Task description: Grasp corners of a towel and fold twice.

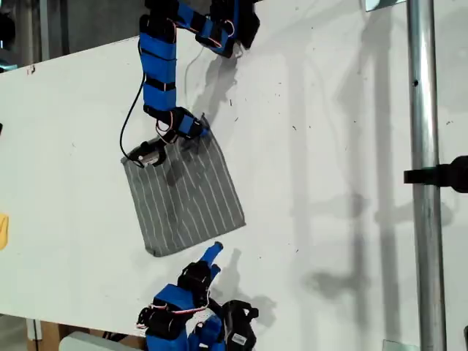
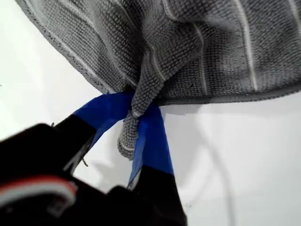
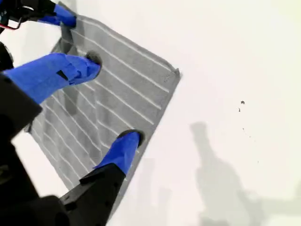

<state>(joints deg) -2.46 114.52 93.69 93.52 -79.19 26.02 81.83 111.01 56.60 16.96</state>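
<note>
The towel (image 1: 186,197) lies as a grey striped rectangle on the white table (image 1: 329,146), left of centre in the exterior view. My first gripper (image 1: 196,130) reaches in from the far edge and is shut on one of the corners (image 2: 128,139), with the cloth bunched between its blue fingers (image 2: 153,136). The towel (image 2: 202,47) spreads out beyond that pinch. My second gripper (image 1: 214,251) comes from the near edge and hovers open beside the towel's near corner, holding nothing. Its blue fingertips (image 3: 124,148) stand spread over the towel (image 3: 136,80), and the first gripper (image 3: 61,16) shows at the far end.
A metal pole (image 1: 423,219) with a black clamp (image 1: 439,175) stands at the exterior view's right. A yellow object (image 1: 2,230) shows at that view's left edge. A black cable (image 1: 131,110) hangs beside the first arm. Bare white table stretches between towel and pole.
</note>
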